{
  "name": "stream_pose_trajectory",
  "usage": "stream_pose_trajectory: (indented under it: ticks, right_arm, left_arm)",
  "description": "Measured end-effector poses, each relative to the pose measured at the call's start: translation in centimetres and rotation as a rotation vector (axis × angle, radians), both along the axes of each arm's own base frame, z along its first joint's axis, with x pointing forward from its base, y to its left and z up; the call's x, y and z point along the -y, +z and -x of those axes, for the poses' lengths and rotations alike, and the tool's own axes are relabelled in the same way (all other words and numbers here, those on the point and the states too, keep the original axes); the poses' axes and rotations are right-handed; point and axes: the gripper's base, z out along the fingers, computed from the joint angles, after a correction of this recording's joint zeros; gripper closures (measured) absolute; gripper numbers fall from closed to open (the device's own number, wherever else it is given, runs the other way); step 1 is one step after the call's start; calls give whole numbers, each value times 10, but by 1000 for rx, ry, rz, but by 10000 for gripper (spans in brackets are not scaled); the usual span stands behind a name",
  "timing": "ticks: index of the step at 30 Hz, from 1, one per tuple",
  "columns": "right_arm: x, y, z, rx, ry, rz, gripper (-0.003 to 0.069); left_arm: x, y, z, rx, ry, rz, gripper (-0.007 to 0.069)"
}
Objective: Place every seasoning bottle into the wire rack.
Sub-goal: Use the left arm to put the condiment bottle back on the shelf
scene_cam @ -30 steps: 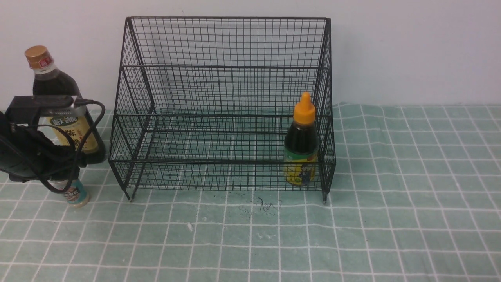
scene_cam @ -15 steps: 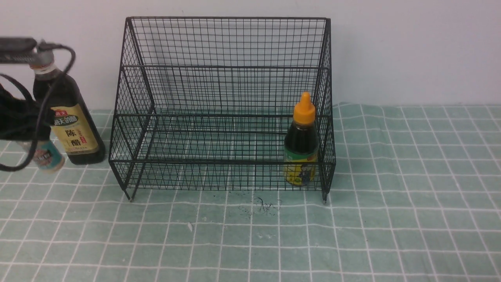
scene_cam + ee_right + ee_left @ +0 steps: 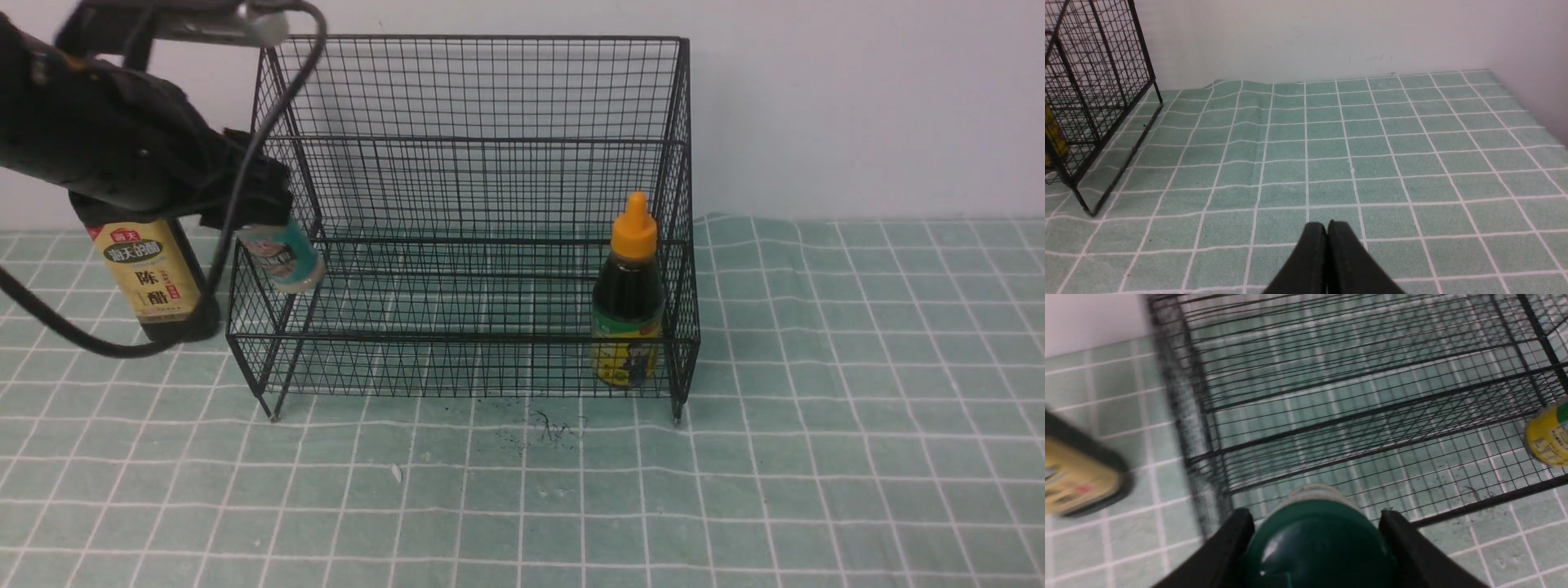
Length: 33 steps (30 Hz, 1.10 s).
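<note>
My left gripper [image 3: 260, 219] is shut on the small green-capped shaker [image 3: 282, 257] and holds it tilted in the air at the left end of the black wire rack [image 3: 473, 106]. In the left wrist view the green cap [image 3: 1316, 547] sits between both fingers, above the rack's front edge [image 3: 1474, 504]. The tall dark vinegar bottle [image 3: 155, 282] stands on the cloth left of the rack, with its top hidden behind my arm. At the right end of the lower tier stands the orange-nozzled squeeze bottle [image 3: 629, 302]. My right gripper [image 3: 1327, 228] is shut and empty over bare cloth.
A green checked cloth [image 3: 735, 490] covers the table up to a white wall [image 3: 857, 98]. Small dark specks [image 3: 555, 429] lie on the cloth in front of the rack. The right wrist view shows the rack's right end [image 3: 1098, 81].
My left gripper has lifted the shaker off the cloth and carried it up and to the right, from beside the vinegar bottle to the rack's left end. The right gripper has not moved.
</note>
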Motion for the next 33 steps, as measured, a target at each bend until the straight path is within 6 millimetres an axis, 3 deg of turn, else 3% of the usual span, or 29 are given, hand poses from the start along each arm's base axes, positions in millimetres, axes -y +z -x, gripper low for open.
stream_pose_trajectory:
  ticks: [8, 17, 21, 28, 31, 33]
  right_arm:
    - [0, 0, 0, 0, 0, 0, 672]
    - [0, 0, 0, 0, 0, 0, 672]
    - [0, 0, 0, 0, 0, 0, 672]
    - [0, 0, 0, -1, 0, 0, 672]
    - [0, 0, 0, -1, 0, 0, 672]
    - [0, 0, 0, -1, 0, 0, 672]
  left_arm:
    - [13, -53, -32, -103, -34, -40, 284]
    - [16, -91, -48, -202, -39, -60, 284]
    - [16, -94, -49, -211, -40, -61, 275]
    - [16, -94, -48, -208, -40, -61, 128]
    - [15, -86, -46, -189, -40, -59, 120]
    - [14, -66, -44, -135, -38, -52, 146]
